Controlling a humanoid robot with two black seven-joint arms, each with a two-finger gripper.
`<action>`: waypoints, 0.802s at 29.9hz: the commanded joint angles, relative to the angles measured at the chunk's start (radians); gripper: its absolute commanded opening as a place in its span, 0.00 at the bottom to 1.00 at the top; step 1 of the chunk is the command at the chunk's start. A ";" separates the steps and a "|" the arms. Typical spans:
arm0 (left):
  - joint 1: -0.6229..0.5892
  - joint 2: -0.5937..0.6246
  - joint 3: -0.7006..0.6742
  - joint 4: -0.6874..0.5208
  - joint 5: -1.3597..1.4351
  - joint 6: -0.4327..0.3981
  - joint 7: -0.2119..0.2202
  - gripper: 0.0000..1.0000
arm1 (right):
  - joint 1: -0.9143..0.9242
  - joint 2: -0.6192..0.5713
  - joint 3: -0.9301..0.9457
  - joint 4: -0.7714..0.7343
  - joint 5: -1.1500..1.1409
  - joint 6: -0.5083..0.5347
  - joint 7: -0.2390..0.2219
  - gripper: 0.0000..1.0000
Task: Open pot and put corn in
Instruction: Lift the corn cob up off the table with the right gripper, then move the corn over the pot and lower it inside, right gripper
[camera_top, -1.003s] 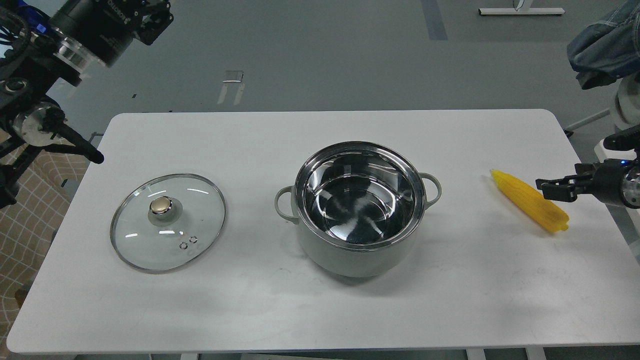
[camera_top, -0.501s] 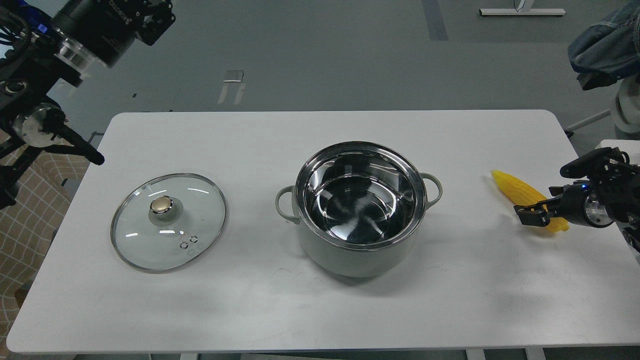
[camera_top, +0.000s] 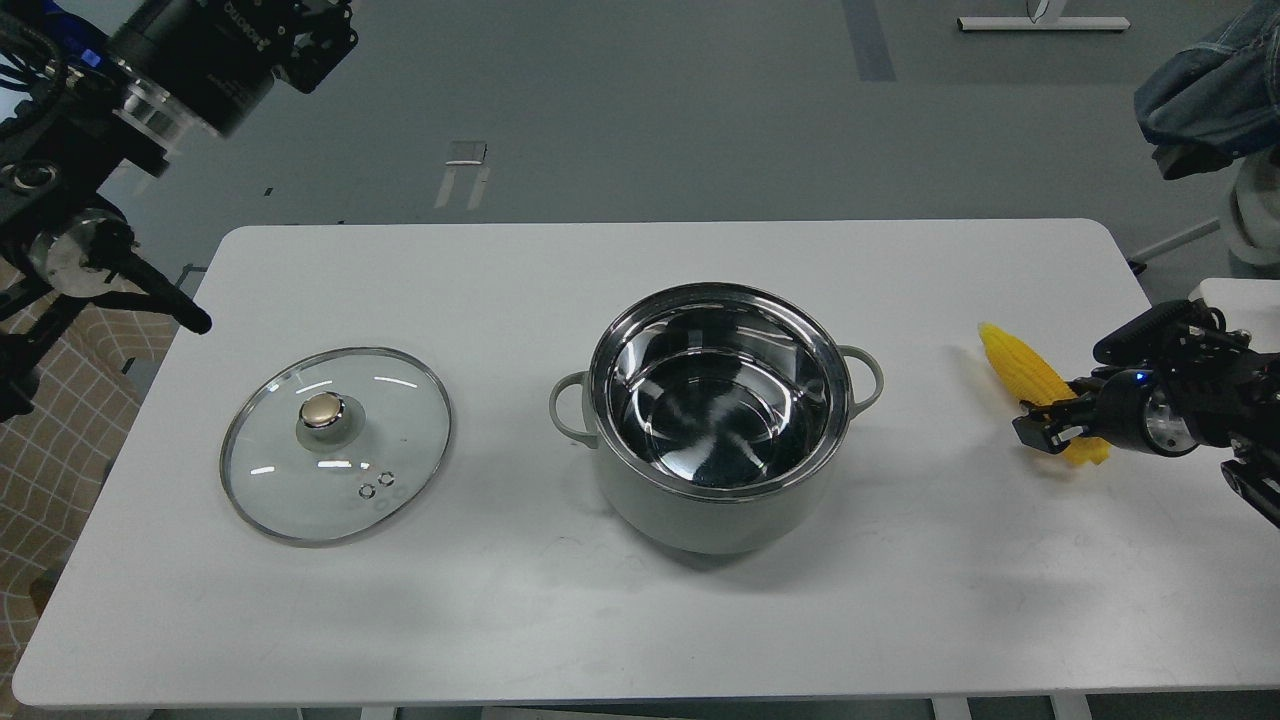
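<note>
Currently: corn (camera_top: 1020, 368) on counter (camera_top: 640, 620), 3 o'clock of pot (camera_top: 715, 415), long axis 10-to-4 o'clock. R pincer (camera_top: 1048, 428) astride its 4 o'clock end, appears pinching it. L pincer (camera_top: 310, 40) far off at 10 o'clock, grip state unreadable. Lid (camera_top: 337, 442) off; pot open, empty.

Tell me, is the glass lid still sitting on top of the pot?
No, the glass lid lies flat on the table left of the open pot.
</note>
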 joint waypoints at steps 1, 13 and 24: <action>-0.001 0.000 0.000 -0.007 0.000 0.001 0.000 0.96 | 0.113 -0.068 0.007 0.115 0.006 0.004 0.000 0.03; -0.001 -0.005 0.000 -0.007 0.000 -0.001 0.000 0.96 | 0.488 -0.095 0.005 0.536 0.018 0.211 0.000 0.05; 0.007 -0.009 0.003 -0.007 0.002 -0.001 0.000 0.96 | 0.500 0.120 -0.058 0.625 0.017 0.293 0.000 0.06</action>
